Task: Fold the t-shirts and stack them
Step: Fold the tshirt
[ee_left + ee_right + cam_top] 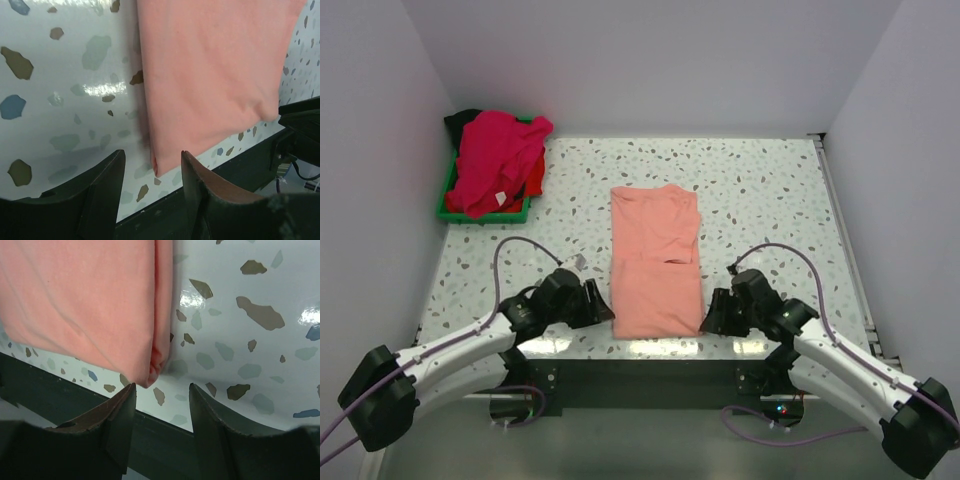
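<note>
The left gripper (pixel 152 160) is standing open and gripping nothing, its jaws flanking the near left corner of the salmon-pink t-shirt (pixel 655 260). The right gripper (pixel 161 390) is likewise gaping empty, just short of the near right corner. The shirt is lying as a long folded strip, to the right of the green tray (pixel 485 216) and nearer the arms than it. The magenta-pink t-shirt (pixel 495 160) is sitting heaped in that tray. The salmon cloth is looking light, limp and layered. I judge that each pinch is needing to catch every layer at its corner, or the fold will be slipping apart.
</note>
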